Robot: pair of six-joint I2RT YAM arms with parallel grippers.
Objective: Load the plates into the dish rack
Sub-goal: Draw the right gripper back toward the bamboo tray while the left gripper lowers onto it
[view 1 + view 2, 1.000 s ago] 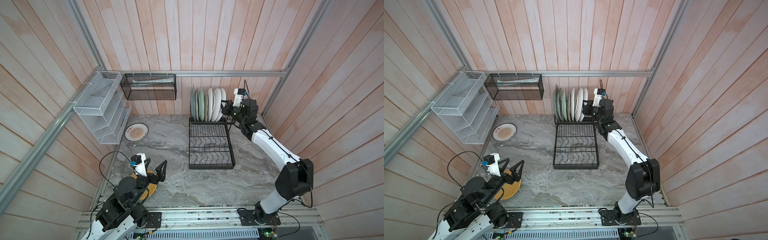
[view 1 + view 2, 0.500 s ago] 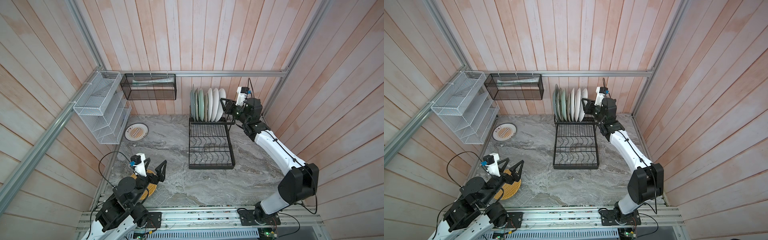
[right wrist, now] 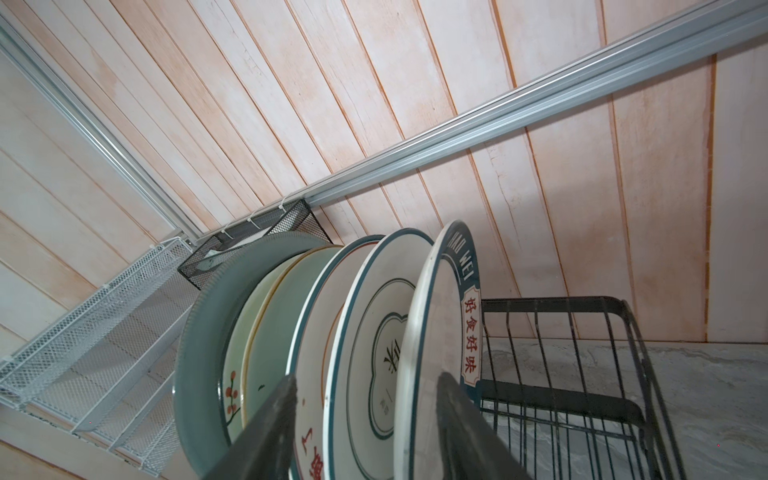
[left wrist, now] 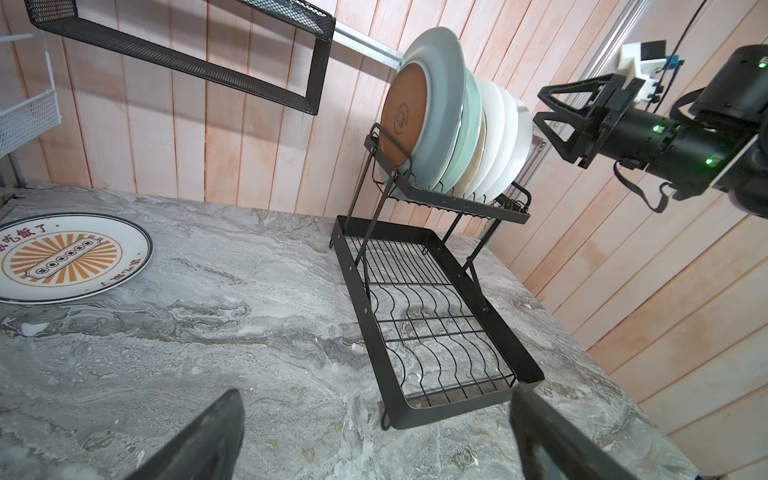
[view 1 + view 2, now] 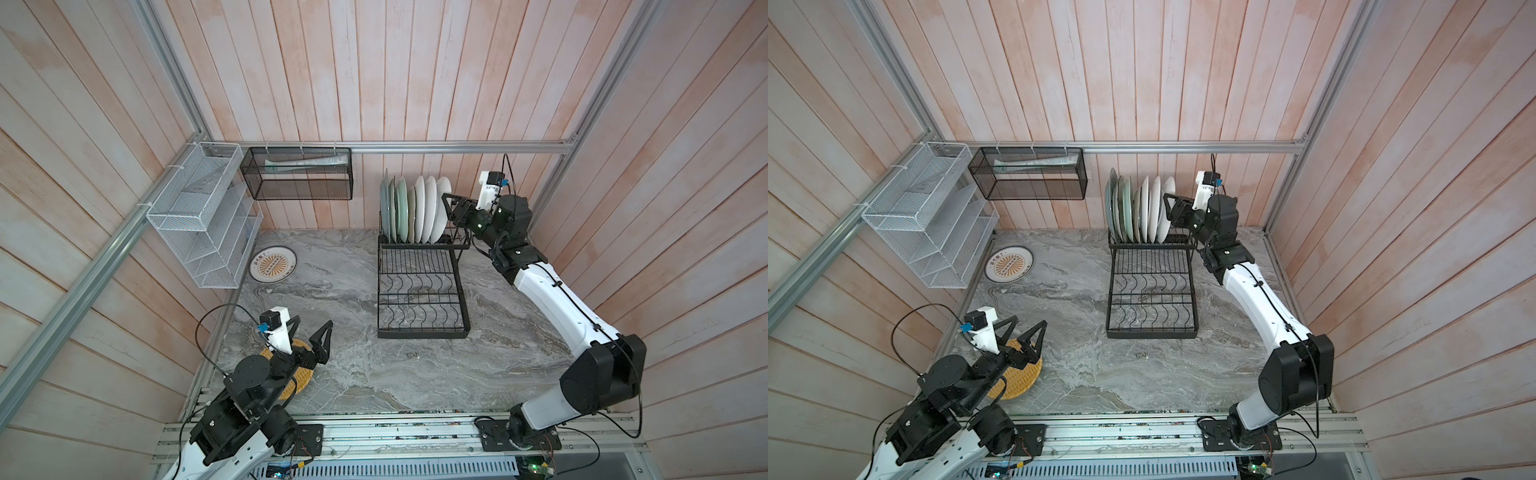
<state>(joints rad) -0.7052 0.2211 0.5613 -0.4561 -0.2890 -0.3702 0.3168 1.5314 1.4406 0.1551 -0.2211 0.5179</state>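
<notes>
1. We see the right claw (image 4: 540, 107) just beside the top shelf of the big black wire dish rack (image 5: 423, 331). A second ago its two fingers were pinched on the rim of the round white plate with the blue edge and red letters (image 3: 432, 332). Now the fingers are apart, and the claw has slid back a little from the rack.
2. That plate stands on its edge by itself, at the right end of the row of plates (image 5: 411, 212) on the rack's top shelf (nothing grips it any more).
3. So we think this plate is done, and the right claw is free to fetch another one.
4. Two plates are still not in the rack. The round white plate with the orange sunburst (image 5: 273, 264) lies flat on the grey marble table (image 5: 374, 365), well off to the rack's left. The round yellow ribbed plate (image 5: 1023, 380) lies flat too, left of the rack's front end.
5. The left claw (image 5: 312, 322) hangs over the yellow plate with its fingers wide apart, holding nothing. It has not moved in that second.
6. The rack's bottom shelf has no plates yet, so we think there is room for both.
</notes>
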